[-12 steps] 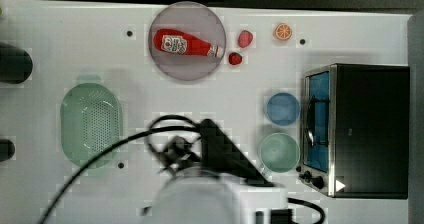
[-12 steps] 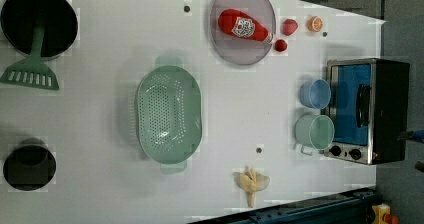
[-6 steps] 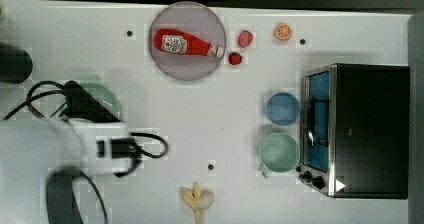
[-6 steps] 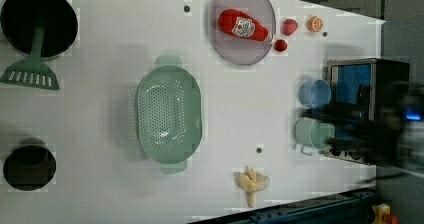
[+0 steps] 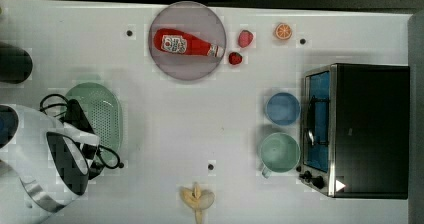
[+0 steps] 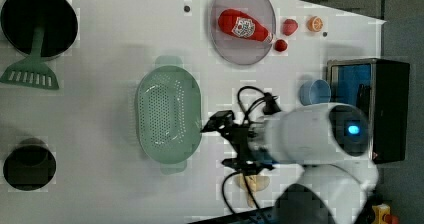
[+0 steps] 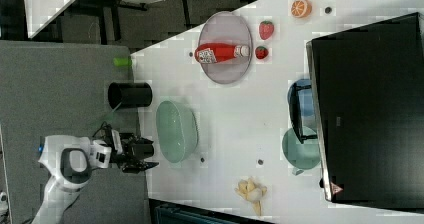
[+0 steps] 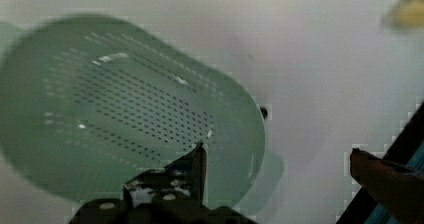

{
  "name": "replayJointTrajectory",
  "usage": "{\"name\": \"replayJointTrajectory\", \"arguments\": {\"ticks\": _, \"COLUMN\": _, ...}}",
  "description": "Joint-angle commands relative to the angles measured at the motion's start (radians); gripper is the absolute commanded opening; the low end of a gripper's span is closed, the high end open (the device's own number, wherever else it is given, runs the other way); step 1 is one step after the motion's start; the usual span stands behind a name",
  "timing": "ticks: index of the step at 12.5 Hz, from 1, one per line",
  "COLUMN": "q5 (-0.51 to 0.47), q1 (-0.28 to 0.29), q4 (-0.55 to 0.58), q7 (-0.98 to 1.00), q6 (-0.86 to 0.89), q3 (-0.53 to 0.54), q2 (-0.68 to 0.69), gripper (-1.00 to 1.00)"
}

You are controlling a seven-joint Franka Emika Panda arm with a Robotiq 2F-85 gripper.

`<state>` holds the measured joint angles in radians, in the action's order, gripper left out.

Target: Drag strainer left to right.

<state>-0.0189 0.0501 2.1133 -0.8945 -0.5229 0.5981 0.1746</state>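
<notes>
A white tabletop [image 5: 165, 129] holds the pale mint-green oblong plastic strainer [image 6: 168, 115] with its grid of small holes, lying at the top view's left. The white robot arm's black gripper [image 6: 221, 143] hangs just beside the strainer's long edge in the left view. In the wrist view its fingers [image 8: 199, 165] stand wide apart, one over the strainer's rim and one outside it, with nothing between them.

In the top view, a round grey plate [image 5: 188, 40] carries a red ketchup bottle [image 5: 185, 44], well apart from the strainer. Beside the plate lie two red strawberries [image 5: 245, 38] and an orange slice [image 5: 283, 31]. At the top view's right stands a black toaster oven [image 5: 362, 130], with a round blue bowl [image 5: 282, 108] and a round green mug [image 5: 278, 153] just beside it. A yellow banana [image 5: 198, 199] lies near the table's lower edge.
</notes>
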Motion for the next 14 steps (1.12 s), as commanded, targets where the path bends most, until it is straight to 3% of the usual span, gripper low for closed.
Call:
{"name": "replayJointTrajectory", "arguments": {"ticks": 1, "q5": 0.030, "q1": -0.008, "q4": 0.010, "q7": -0.356, "q6": -0.147, "q3": -0.016, "q2": 0.046, "gripper": 1.00}}
{"name": "replayJointTrajectory", "arguments": {"ticks": 7, "q5": 0.109, "q1": -0.003, "q4": 0.072, "q7": -0.467, "q6": -0.456, "q3": -0.045, "q2": 0.252, "gripper": 1.00}}
{"name": "replayJointTrajectory", "arguments": {"ticks": 14, "q5": 0.178, "q1": 0.064, "q4": 0.082, "q7": -0.472, "q6": -0.550, "q3": -0.183, "q2": 0.334, "gripper": 1.00}}
